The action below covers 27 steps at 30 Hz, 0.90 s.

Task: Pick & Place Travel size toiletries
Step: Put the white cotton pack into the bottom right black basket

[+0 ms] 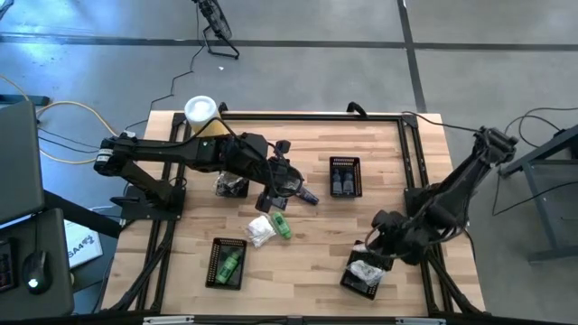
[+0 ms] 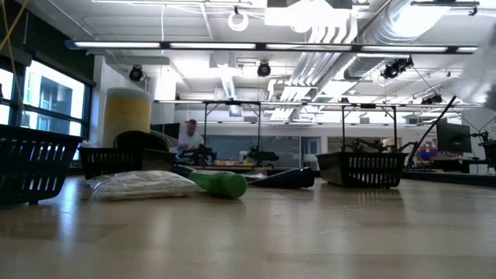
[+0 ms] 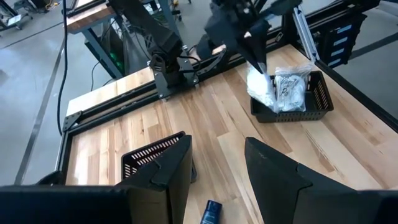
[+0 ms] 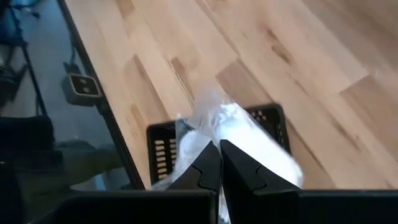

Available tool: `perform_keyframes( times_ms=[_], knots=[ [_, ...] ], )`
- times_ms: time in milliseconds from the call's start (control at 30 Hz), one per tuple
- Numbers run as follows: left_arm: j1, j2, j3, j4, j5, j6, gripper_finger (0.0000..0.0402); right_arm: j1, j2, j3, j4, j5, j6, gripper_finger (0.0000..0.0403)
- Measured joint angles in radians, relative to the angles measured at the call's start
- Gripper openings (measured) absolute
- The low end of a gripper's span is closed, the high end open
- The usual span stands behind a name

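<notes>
The right pincer (image 4: 219, 163) — pinching a white packet (image 4: 249, 140) over the near-right basket (image 4: 277, 124) — should lower before releasing, while the left pincer (image 3: 214, 165) hovers spread.

L gripper (image 1: 287, 187) fingers apart; R gripper (image 1: 368, 262) fingers closed.

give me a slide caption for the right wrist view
Right hand shut on a white packet, held over a black basket at the table's edge.
</notes>
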Motion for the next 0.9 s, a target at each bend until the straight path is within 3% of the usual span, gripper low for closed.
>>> perform_keyframes(
  times_ms=[267, 633, 900],
  knots=[
    [0.0, 0.0, 0.0, 0.0, -0.015, 0.0, 0.0145, 0.05, 0.09, 0.0, 0.045, -0.006, 0.091, 0.0002],
    [0.0, 0.0, 0.0, 0.0, -0.017, 0.0, 0.0145, 0.057, 0.097, 0.0, 0.197, -0.044, 0.099, 0.0002],
    [0.0, 0.0, 0.0, 0.0, -0.019, 0.026, 0.0145, 0.057, 0.097, 0.0, 0.152, 0.002, 0.092, 0.0002]
  ],
)
